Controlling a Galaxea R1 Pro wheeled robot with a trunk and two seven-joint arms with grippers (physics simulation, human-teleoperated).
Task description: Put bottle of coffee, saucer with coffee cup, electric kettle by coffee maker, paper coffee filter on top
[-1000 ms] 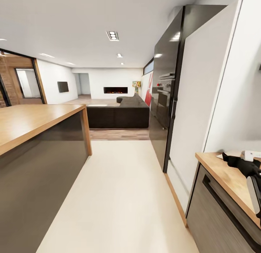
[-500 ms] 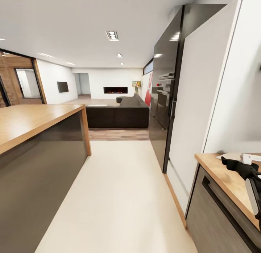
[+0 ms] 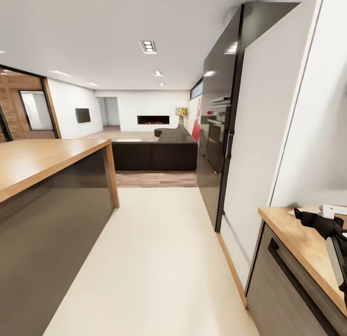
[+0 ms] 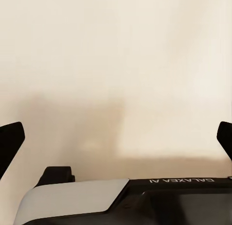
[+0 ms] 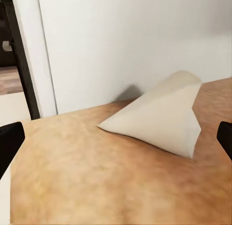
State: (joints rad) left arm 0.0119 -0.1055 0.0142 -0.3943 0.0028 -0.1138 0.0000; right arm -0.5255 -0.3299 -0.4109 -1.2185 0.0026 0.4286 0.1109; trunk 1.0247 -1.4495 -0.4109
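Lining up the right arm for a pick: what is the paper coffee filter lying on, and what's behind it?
The paper coffee filter lies on its side on the light-wood kitchen countertop. Behind it stands a plain white panel. The countertop around the cone is visible.

bench [image 5: 72, 186]: I see light wood | on it: paper coffee filter [image 5: 159, 116] lying on its side by the white wall panel [image 5: 125, 41]

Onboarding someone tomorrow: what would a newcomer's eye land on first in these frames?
Probably the paper coffee filter, a white cone lying on its side on the kitchen countertop by a white panel, between the open right gripper fingertips. In the head view, the tall black oven cabinet at right and the wood-topped island at left flank a pale floor.
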